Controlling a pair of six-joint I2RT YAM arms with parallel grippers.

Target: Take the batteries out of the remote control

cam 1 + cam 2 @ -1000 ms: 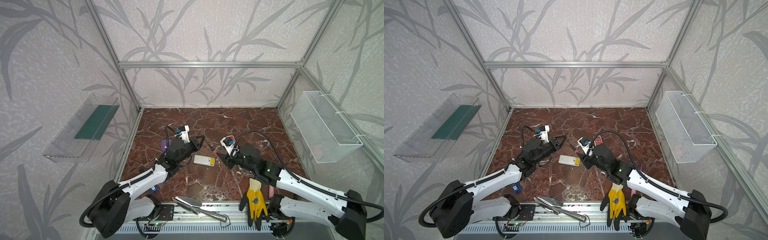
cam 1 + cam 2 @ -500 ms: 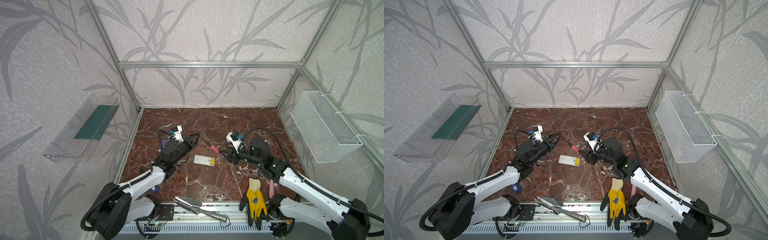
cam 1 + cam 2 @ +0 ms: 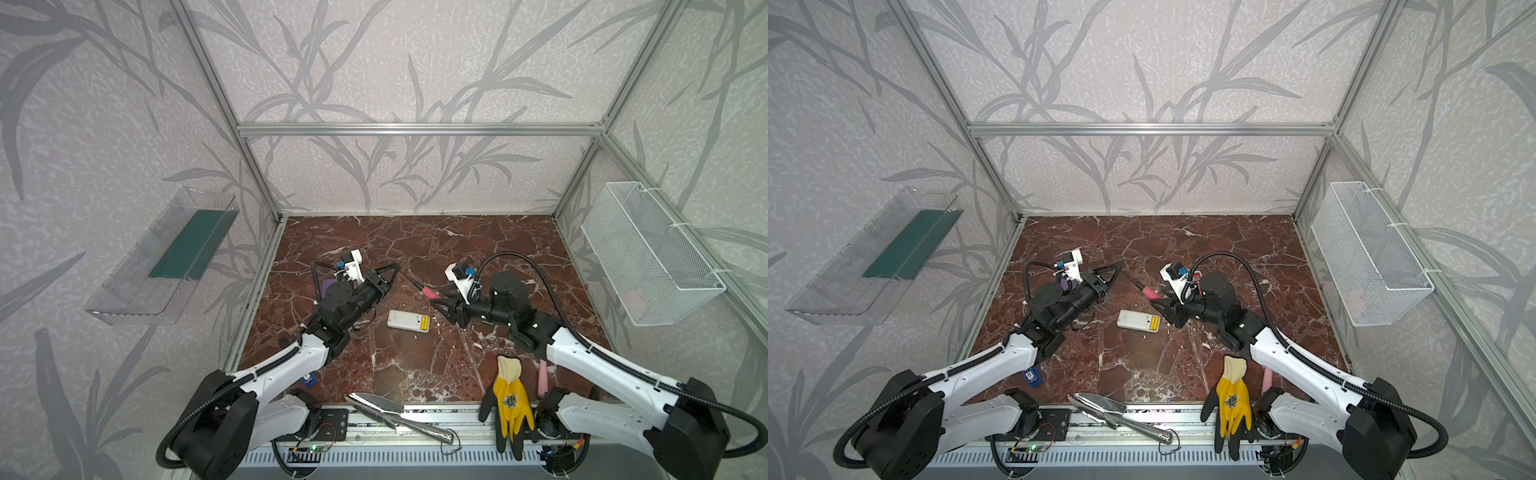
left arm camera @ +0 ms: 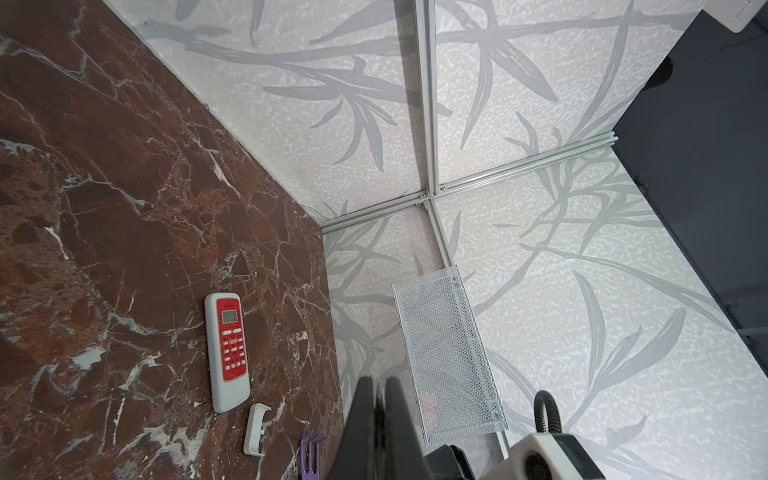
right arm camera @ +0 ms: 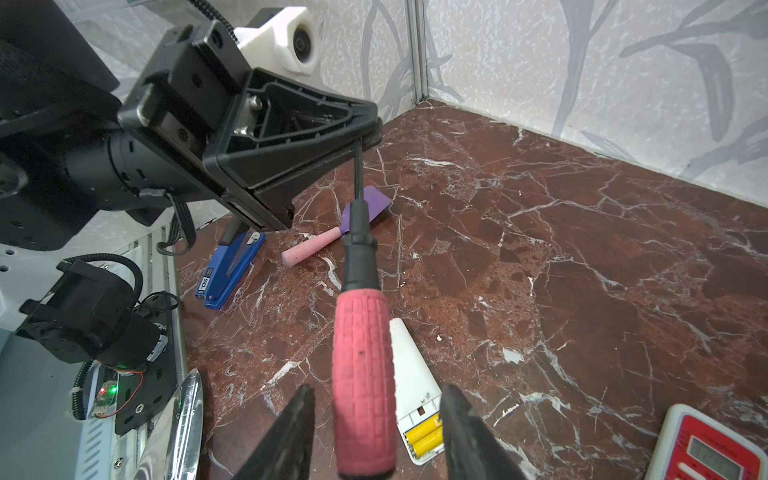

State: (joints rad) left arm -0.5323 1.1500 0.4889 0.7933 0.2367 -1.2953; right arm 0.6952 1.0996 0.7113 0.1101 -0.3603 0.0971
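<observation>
A white remote control (image 3: 405, 321) (image 3: 1133, 321) lies face down mid-floor, its compartment uncovered with two yellow batteries (image 3: 424, 323) (image 3: 1154, 323) (image 5: 424, 436) in it. My left gripper (image 3: 394, 268) (image 3: 1117, 268) (image 4: 379, 380) is shut on the black shaft of a pink-handled screwdriver (image 3: 430, 293) (image 3: 1150, 293) (image 5: 363, 374), which hangs in the air above the remote. My right gripper (image 3: 440, 305) (image 3: 1158, 309) (image 5: 376, 390) is open, one jaw on each side of the pink handle with a gap on both sides.
A red-and-white remote (image 4: 227, 351) (image 5: 706, 449) and a loose white battery cover (image 4: 255, 430) lie near the right arm. A blue stapler (image 5: 228, 266) and purple spatula (image 5: 365, 212) lie left. Yellow glove (image 3: 509, 401), metal trowel (image 3: 386, 409) in front; wire basket (image 3: 648, 257) on the right wall.
The right arm has raised and turned its wrist, bringing its jaws round the pink handle and narrowing them a little. The left gripper drew back slightly, still holding the shaft.
</observation>
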